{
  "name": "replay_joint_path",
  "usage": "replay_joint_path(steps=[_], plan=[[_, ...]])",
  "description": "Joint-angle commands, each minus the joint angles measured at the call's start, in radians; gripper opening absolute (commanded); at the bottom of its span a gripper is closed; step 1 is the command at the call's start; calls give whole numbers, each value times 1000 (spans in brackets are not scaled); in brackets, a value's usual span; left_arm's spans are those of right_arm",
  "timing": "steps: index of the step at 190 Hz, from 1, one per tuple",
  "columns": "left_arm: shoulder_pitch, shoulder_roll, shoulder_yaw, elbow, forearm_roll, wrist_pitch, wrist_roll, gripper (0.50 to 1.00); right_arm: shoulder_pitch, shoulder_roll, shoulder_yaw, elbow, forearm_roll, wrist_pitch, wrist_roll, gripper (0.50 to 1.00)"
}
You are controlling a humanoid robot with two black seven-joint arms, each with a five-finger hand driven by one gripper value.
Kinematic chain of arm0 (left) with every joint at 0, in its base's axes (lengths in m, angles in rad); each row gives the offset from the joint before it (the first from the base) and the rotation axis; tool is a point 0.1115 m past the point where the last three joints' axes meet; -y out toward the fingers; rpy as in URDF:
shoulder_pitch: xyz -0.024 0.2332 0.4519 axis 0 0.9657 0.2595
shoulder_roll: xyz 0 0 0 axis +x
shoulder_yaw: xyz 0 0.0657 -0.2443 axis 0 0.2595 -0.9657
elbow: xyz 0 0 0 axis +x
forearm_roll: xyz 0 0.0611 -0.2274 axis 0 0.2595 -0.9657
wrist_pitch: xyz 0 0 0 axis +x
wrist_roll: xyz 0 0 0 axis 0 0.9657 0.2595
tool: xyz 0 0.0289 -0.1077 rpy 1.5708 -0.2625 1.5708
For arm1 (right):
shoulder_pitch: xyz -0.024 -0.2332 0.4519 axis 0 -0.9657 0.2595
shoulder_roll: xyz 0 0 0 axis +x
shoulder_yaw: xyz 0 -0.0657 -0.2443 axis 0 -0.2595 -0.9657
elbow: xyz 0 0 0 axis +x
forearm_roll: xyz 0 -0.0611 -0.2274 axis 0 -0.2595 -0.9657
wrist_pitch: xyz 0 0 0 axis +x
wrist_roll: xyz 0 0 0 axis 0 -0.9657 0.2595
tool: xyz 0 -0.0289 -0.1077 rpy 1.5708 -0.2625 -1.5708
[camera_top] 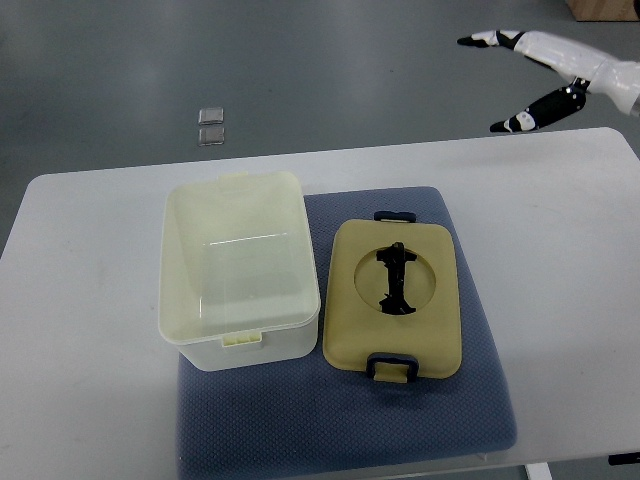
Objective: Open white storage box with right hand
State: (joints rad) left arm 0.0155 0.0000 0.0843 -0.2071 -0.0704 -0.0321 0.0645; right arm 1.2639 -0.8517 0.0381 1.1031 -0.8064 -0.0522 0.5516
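glossy white storage box (240, 275) sitting open | beige lid (394, 297) flat on nubby blue mat (440, 410) | right hand (545, 75) fingers spread, holding nothing

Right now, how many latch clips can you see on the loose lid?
2. One clip sits at the far edge of the lid, the other clip at its near edge. The lid lies flat on the mat, right of the box.
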Motion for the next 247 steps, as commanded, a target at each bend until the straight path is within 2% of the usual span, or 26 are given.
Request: replay_joint_path(steps=[1, 14, 29, 62, 70, 71, 73, 90, 106, 128, 149, 201, 247], plan=[[0, 0, -1, 0, 0, 0, 0, 1000, -38, 40, 152, -8, 296, 42, -119, 924], [0, 0, -1, 0, 0, 0, 1, 1000, -86, 106, 249, -22, 573, 37, -219, 924], [0, 0, -1, -2, 0, 0, 1, 1000, -139, 144, 316, -52, 809, 29, -277, 926], [0, 0, -1, -12, 0, 0, 1, 1000, -287, 272, 462, -193, 1246, 75, -280, 928], [0, 0, -1, -12, 0, 0, 1, 1000, -287, 272, 462, -193, 1247, 75, -280, 928], [0, 0, -1, -12, 0, 0, 1, 1000, -354, 310, 514, -233, 1330, 118, -280, 928], [0, 0, -1, -12, 0, 0, 1, 1000, -368, 319, 523, -239, 1343, 130, -279, 928], [0, 0, -1, -12, 0, 0, 1, 1000, -459, 393, 583, -284, 1354, 227, -266, 928], [0, 0, -1, -11, 0, 0, 3, 1000, -514, 444, 620, -330, 1349, 318, -222, 930], [0, 0, -1, -11, 0, 0, 3, 1000, -538, 457, 614, -381, 1345, 434, -197, 930], [0, 0, -1, -12, 0, 0, 3, 1000, -549, 459, 611, -390, 1310, 502, -194, 930], [0, 0, 0, -12, 0, 0, 3, 1000, -548, 480, 618, -399, 1181, 503, -194, 930], [0, 0, -1, -11, 0, 0, 3, 1000, -526, 514, 623, -422, 1139, 456, -193, 930]])
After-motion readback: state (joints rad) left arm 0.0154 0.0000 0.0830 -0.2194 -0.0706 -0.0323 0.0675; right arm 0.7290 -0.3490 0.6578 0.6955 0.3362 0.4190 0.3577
